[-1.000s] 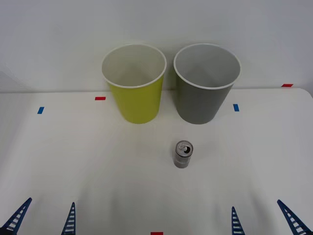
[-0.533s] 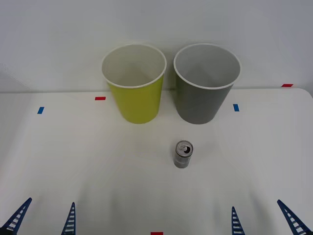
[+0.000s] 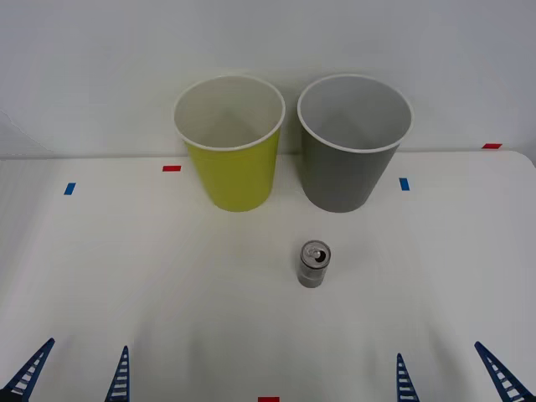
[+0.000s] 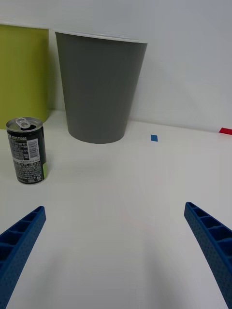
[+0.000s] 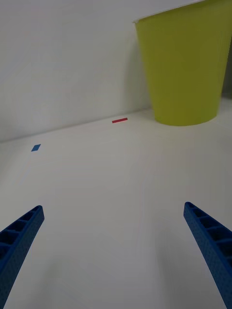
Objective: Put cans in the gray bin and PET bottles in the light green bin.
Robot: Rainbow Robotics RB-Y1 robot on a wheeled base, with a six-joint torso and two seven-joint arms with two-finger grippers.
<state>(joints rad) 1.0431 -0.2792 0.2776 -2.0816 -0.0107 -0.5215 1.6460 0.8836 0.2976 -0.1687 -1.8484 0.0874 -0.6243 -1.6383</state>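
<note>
White table (image 3: 100,276) and plain wall looked unchanged from a second earlier: the drink can (image 3: 314,264) stood upright before the gray bin (image 3: 352,167), beside the light green bin (image 3: 234,172), while left gripper (image 3: 74,373) and right gripper (image 3: 452,373) waited near, fingers spread, sorting unstarted.

The can (image 4: 26,150) carries the only print: a black label with lines of small white lettering and a barcode-like block, none of it legible. A yellow-green patch sits at the label's lower edge, also without readable words. The two bins bear no lettering, and the small red and blue tape marks on the tabletop (image 3: 126,276) are plain, with no numbers or signs.
</note>
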